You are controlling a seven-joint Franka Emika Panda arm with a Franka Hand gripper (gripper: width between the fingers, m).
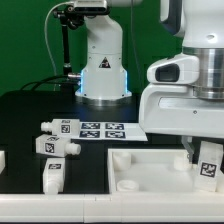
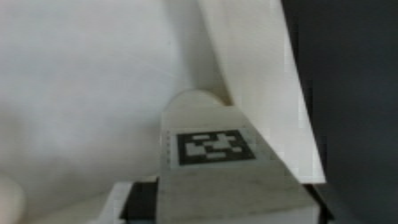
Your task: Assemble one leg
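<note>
My gripper is at the exterior view's right, low over the table, shut on a white leg that carries a black-and-white tag. In the wrist view the leg stands between my fingers, its rounded end pointing away from the camera. It is over the right edge of the white square tabletop panel, which also shows in the wrist view. I cannot tell whether the leg touches the panel. The leg reaches the lower edge of the wrist view.
Three more white tagged legs lie at the exterior view's left. The marker board lies behind the panel. The arm's base stands at the back. The table is black.
</note>
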